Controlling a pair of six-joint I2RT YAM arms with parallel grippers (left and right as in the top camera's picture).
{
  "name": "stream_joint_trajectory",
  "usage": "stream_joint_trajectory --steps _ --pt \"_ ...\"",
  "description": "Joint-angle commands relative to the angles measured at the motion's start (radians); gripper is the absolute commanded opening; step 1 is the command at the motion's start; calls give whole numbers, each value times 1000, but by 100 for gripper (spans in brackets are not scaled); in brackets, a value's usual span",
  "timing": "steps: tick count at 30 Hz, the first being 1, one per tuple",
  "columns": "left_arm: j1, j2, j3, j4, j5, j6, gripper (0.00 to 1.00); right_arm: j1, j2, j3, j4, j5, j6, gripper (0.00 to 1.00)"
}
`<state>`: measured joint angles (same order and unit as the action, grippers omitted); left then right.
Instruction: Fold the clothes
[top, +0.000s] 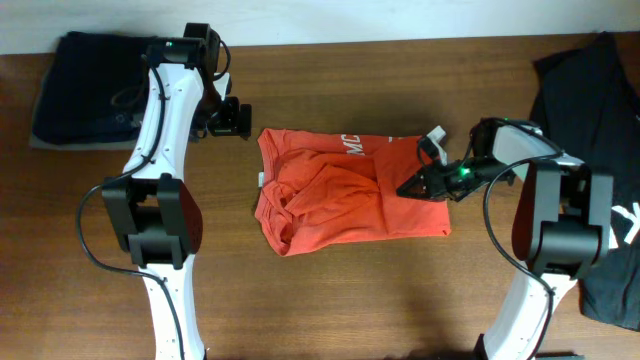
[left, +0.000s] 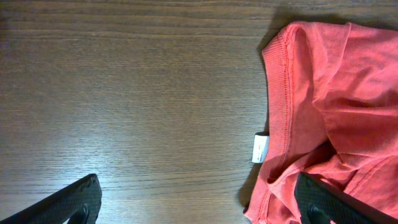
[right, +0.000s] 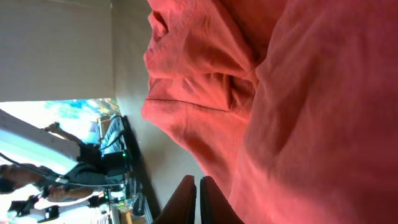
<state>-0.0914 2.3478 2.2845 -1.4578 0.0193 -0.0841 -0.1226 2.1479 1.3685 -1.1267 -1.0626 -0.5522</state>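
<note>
T-shirt (top: 350, 190) lay rumpled mid-tabletop (top: 350, 310), long axis running arm to arm, and I had my right fingers (right: 183, 205) nearly shut over its hem edge, nothing visibly pinched, my left fingers (left: 65, 202) spread wide beside the collar.

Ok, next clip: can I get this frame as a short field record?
garment: red-orange T-shirt, partly folded, lettering partly showing
left pincer: open, above the wooden table by the collar
right pincer: shut, at the shirt's right side; grip unclear
neck tag: white, sticking out at collar
others: black T-shirt far right; dark folded garments top-left
</note>
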Motion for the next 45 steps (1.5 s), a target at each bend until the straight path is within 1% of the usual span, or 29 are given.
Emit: stream_joint_trajectory --steps 1,2,4,6,9,13,17,20,21,22,27,28,29,30,31,32,33,35,39,41,45 --pt "0 3 9 -1 11 -6 99 25 23 -53 51 -18 24 9" --pt "0 3 9 -1 11 -6 99 28 24 -66 80 -11 48 9" --pt "0 3 9 -1 11 -6 99 35 25 -97 159 40 140 9" --pt "0 3 9 -1 11 -6 99 39 25 -124 231 126 237 9" --pt "0 3 9 0 11 -6 99 38 25 -151 296 195 299 8" --pt "0 3 9 0 11 -6 99 37 12 -131 275 178 299 6" --pt "0 3 9 0 11 -6 99 37 -48 -50 182 122 294 6" --pt "0 3 9 -2 11 -6 99 38 -119 50 95 49 294 11" --pt "0 3 9 -2 11 -6 99 38 -140 80 76 36 296 14" --pt "0 3 9 -2 11 -6 99 37 -154 104 63 29 296 20" --pt "-3 4 -17 -29 45 -5 99 37 -204 199 24 28 296 53" --pt "-5 4 -33 -29 44 -5 99 37 -206 205 25 38 296 62" --pt "-7 4 -50 -25 44 -5 99 37 -206 208 26 55 300 67" --pt "-9 4 -69 -19 45 -5 99 37 -206 208 26 77 300 75" --pt "-11 4 -90 -13 46 -6 99 37 -206 208 26 97 300 87" --pt "-11 4 -112 -5 50 -5 99 37 -206 207 22 126 300 97" --pt "-11 4 -136 7 69 -6 99 37 -206 207 19 145 300 99" --pt "-11 4 -180 33 157 -5 99 37 -206 207 15 158 300 99" --pt "-12 4 -270 127 356 63 98 35 -206 207 16 159 300 99" --pt "-12 4 -300 165 408 82 98 35 -206 207 19 159 299 99" --pt "-12 4 -313 187 483 135 98 35 -206 207 29 183 300 99"
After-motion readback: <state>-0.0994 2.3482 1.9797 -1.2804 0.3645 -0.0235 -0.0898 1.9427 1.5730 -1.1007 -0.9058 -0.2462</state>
